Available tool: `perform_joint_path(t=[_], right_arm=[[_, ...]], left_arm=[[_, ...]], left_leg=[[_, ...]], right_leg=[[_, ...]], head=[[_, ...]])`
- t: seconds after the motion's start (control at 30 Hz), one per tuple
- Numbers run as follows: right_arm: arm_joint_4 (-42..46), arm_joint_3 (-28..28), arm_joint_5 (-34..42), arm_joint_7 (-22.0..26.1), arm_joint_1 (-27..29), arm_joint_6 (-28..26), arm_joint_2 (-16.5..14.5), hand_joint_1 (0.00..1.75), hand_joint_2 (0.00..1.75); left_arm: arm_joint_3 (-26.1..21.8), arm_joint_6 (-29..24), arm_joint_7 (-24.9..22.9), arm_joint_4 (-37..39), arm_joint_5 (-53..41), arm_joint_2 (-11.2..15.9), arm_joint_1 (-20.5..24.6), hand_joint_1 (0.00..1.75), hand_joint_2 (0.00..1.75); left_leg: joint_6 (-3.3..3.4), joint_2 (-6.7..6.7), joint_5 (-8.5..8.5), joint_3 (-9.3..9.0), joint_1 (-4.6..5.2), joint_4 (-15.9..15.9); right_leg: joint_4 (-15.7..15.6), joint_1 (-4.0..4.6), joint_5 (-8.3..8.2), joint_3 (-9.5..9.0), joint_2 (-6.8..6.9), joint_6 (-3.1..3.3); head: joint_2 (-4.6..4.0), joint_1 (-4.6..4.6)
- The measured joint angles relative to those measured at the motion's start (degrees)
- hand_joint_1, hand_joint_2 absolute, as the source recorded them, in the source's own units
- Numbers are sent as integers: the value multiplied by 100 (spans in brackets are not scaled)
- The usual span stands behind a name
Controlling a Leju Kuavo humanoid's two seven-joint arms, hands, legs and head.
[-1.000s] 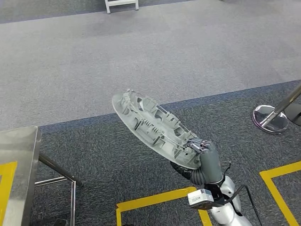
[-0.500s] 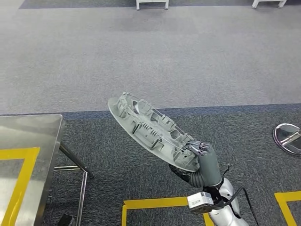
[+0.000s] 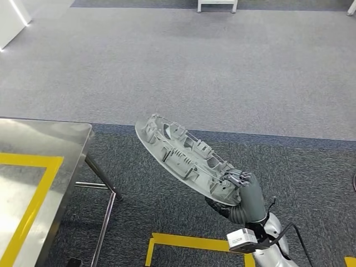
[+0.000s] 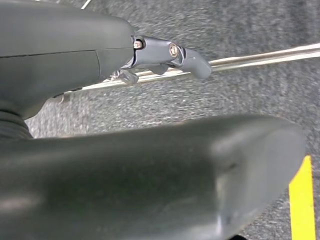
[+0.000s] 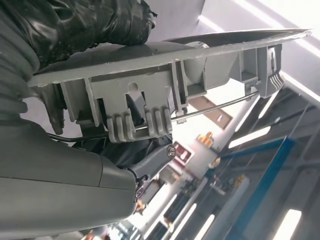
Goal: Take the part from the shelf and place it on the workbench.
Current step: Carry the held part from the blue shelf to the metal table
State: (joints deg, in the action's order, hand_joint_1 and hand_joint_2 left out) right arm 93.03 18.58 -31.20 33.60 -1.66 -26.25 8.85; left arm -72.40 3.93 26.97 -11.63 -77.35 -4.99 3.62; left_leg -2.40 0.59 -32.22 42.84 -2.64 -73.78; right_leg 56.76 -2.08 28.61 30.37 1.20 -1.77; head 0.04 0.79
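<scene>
The part is a long grey plastic panel with ribs and clips on its upper face. My right hand grips it at its near end and holds it tilted in the air over the dark carpet. In the right wrist view the part sits between the grey fingers and the black-covered thumb. The steel workbench, marked with yellow tape, stands at the left, apart from the part. My left hand hangs above the carpet with its fingers spread and nothing in it.
The workbench's steel legs and crossbar reach under its right corner. Yellow floor tape runs along the carpet in front of me. White furniture legs stand far off across the grey floor, and a white panel is at the far left.
The camera has turned left: the workbench has come further into the picture and the chrome stand base at the right has left it. My right hand still holds the part the same way.
</scene>
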Motion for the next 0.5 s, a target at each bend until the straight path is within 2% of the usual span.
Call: perform_joint_path(t=[0.03,0.07,0.1,0.17,0.2,0.23,0.3,0.33,0.37,0.43,0.47,0.5], right_arm=[[-2,-1,-4,2,1,8,0,175,175],[-3,-1,-5,3,3,16,0,175,175],[-3,1,-7,5,2,23,0,175,175],[-3,-2,-13,10,-4,32,1,175,175],[-2,-8,-15,12,-11,32,1,175,175],[-2,-13,-17,14,-18,32,2,175,175],[4,-20,-18,22,-32,31,2,175,175],[10,-21,-18,26,-33,31,2,175,175],[17,-28,-17,31,-33,31,2,175,175],[26,-51,-15,37,-31,31,2,175,175],[27,-63,-14,40,-27,31,2,175,175],[27,-71,-14,43,-21,31,2,175,175]], left_arm=[[-1,0,0,0,-2,1,-9,0,0],[-1,0,0,0,-3,2,-18,0,0],[-2,-1,0,0,-4,4,-23,0,0],[-2,-1,1,1,-4,8,-11,0,0],[-2,-2,2,1,-3,7,-4,0,0],[-2,-2,3,1,2,5,-2,0,0],[-2,-7,-1,0,28,-2,-19,0,0],[-2,-9,-3,1,41,-12,-28,0,0],[-3,-10,-5,1,51,-24,-31,0,0],[-4,-11,-6,2,54,-51,-18,0,0],[-4,-11,-7,2,56,-61,-10,0,0],[-5,-8,-8,2,62,-71,-6,0,0]], left_leg=[[6,-7,35,25,1,-71],[16,-26,179,-73,2,106],[27,-80,383,-263,3,467],[66,-253,606,-633,45,1159],[99,-311,618,-716,70,1336],[140,-322,572,-728,98,1376],[236,-232,562,-705,110,1381],[281,-185,561,-708,112,1383],[325,-138,566,-712,111,1392],[391,-48,574,-713,124,1402],[412,4,573,-710,139,1401],[424,61,572,-710,154,1400]], right_leg=[[2,6,13,-14,68,0],[4,7,29,-35,130,-9],[8,4,51,-64,186,-32],[31,24,110,-106,285,-117],[43,39,137,-120,331,-163],[43,52,153,-132,374,-202],[24,40,178,-165,448,-262],[56,27,228,-157,406,-282],[190,19,331,-98,306,-293],[872,30,688,232,26,-276],[1317,47,860,461,-59,-256],[1667,64,953,659,-98,-235]], head=[[0,2],[0,5],[0,6],[0,17],[0,14],[0,9],[0,-13],[0,-23],[0,-35],[0,-74],[0,-87],[0,-96]])
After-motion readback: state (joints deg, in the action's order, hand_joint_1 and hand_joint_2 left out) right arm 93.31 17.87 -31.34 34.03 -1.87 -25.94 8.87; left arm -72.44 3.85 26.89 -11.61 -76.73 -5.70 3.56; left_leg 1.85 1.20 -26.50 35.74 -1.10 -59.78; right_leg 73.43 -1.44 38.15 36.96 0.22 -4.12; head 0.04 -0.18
